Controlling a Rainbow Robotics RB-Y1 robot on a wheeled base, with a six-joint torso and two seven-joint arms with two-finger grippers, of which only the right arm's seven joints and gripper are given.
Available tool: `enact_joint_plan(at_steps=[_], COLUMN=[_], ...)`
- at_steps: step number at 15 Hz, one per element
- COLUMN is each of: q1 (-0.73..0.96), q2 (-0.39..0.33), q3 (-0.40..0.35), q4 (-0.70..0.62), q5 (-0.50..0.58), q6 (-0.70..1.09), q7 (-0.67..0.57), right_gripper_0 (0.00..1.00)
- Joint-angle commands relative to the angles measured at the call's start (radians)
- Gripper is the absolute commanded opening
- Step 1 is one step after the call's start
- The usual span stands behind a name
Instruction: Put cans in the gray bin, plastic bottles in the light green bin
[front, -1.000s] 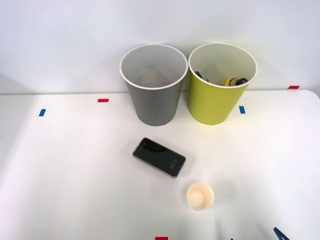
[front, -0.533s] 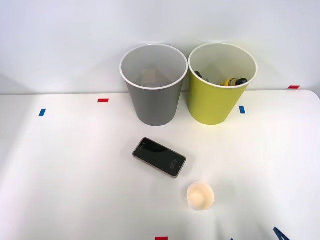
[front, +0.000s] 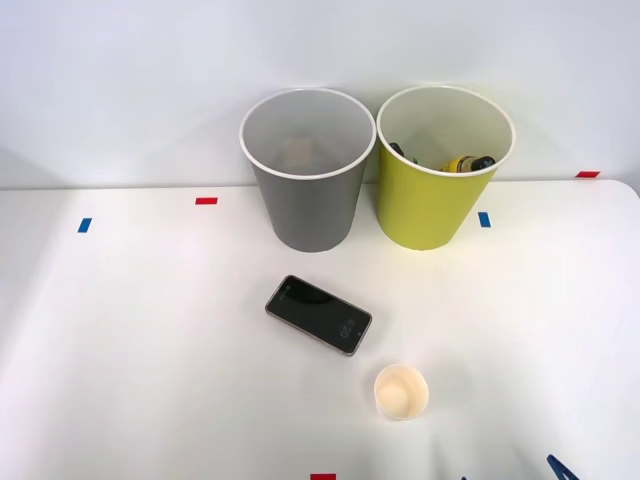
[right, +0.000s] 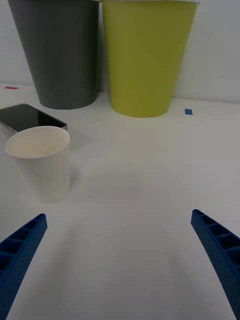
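Gray bin and light green bin upright, side by side at the worktop's far edge; can not made out; tool spread wide, empty, near paper cup; phone flat.

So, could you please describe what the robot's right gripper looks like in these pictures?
The right gripper has two fingers in saturated blue, moulded with a ribbed, ladder-like pattern of open cells along their length. Each narrows toward a blunt tip. No cables, labels or markings are visible on them. In the front view, a sliver of the same blue pokes in at the edge.
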Motion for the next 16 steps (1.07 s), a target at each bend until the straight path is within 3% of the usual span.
enact_joint_plan(at_steps=[1,16], q1=[0.0,0.0], q2=[0.0,0.0], q3=[0.0,0.0], q4=[0.0,0.0], q5=[0.0,0.0], q6=[0.0,0.0], q7=[0.0,0.0], right_gripper_0=[1.0,1.0])
